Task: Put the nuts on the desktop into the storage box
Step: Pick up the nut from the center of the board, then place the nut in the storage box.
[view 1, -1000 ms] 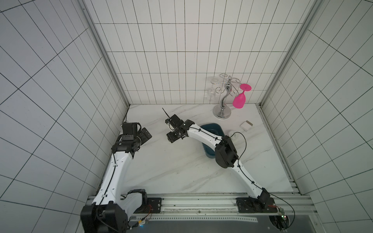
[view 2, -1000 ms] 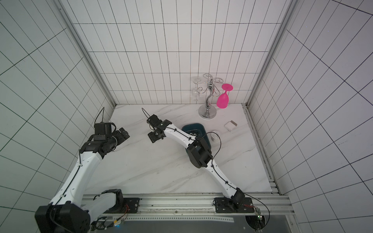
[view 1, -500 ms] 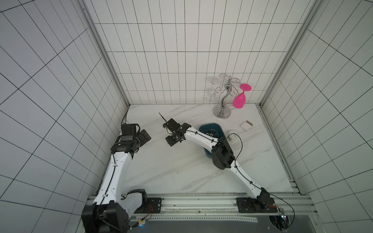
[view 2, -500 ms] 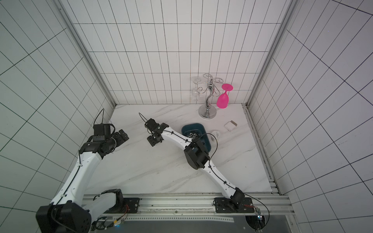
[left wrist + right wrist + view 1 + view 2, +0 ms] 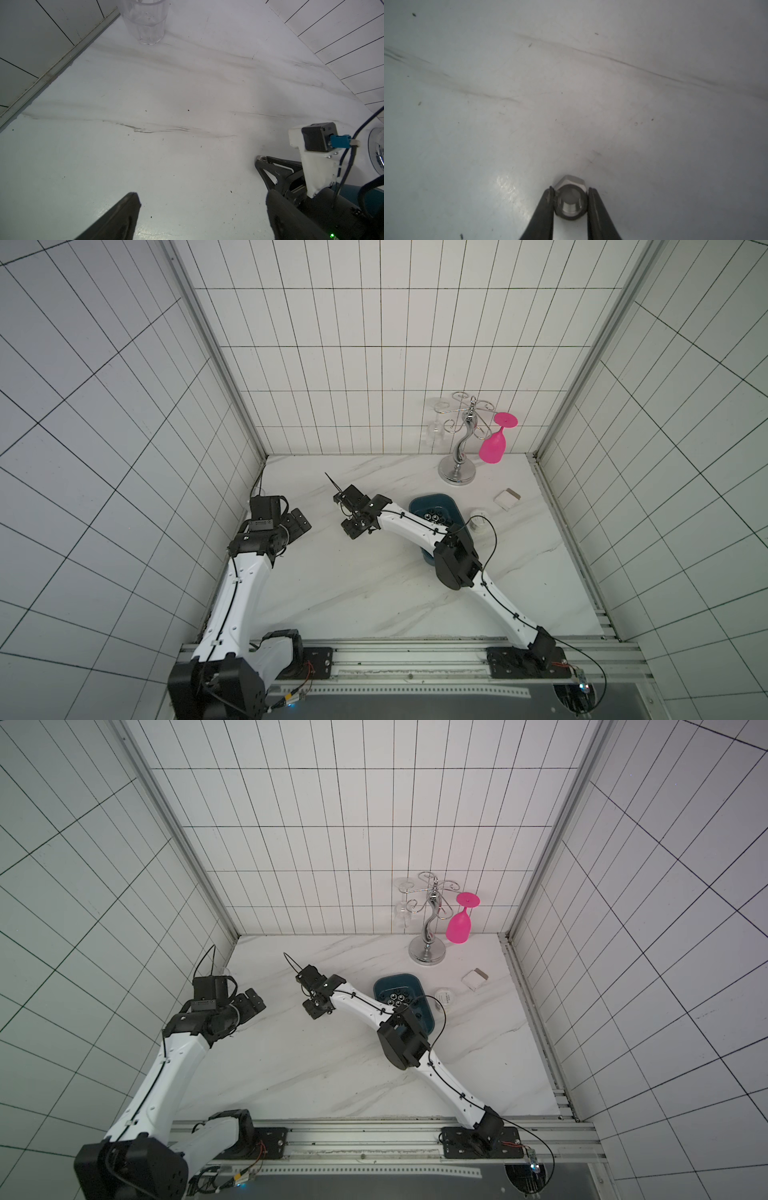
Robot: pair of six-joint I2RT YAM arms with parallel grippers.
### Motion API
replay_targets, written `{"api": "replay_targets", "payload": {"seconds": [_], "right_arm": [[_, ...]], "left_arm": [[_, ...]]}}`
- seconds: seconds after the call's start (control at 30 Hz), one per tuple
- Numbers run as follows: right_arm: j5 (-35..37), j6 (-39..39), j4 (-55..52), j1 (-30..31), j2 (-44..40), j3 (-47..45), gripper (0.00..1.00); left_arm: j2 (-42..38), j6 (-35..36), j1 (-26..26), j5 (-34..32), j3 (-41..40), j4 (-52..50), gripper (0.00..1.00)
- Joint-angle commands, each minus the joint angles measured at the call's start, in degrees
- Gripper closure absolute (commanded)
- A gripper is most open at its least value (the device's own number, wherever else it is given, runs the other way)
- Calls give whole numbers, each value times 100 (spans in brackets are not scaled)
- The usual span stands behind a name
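Gripping one silver nut (image 5: 571, 199) between the right fingers (image 5: 545, 209), clamped on its opposite flats, low over the surface (image 5: 571, 83), a short way off the storage box (image 5: 432, 495) on the side facing the left arm (image 5: 245, 580). Cannot tell whether lifted clear or touching down. Holding the left fingers (image 5: 118, 218) apart and idle, farther from the box on that same side. Judging by several nuts (image 5: 397, 997) lying inside the box: pick step in hand, carry to follow. Calls for raising straight up, swinging across above the rim, then opening over the middle without loosening early.
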Motion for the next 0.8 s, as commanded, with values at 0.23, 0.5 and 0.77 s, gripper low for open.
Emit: {"api": "replay_targets", "payload": {"seconds": [0.23, 0.5, 0.77], "right_arm": [[93, 382, 1012, -432, -2636, -2558, 90], [165, 797, 951, -1690, -4634, -5091, 89], [-80, 741, 826, -2513, -4767, -5693, 87]], "left_arm": [[231, -181, -13, 949, -79, 420, 2], [324, -464, -800, 779, -147, 884, 2], [517, -591, -1169, 693, -48, 1028, 2]]}}
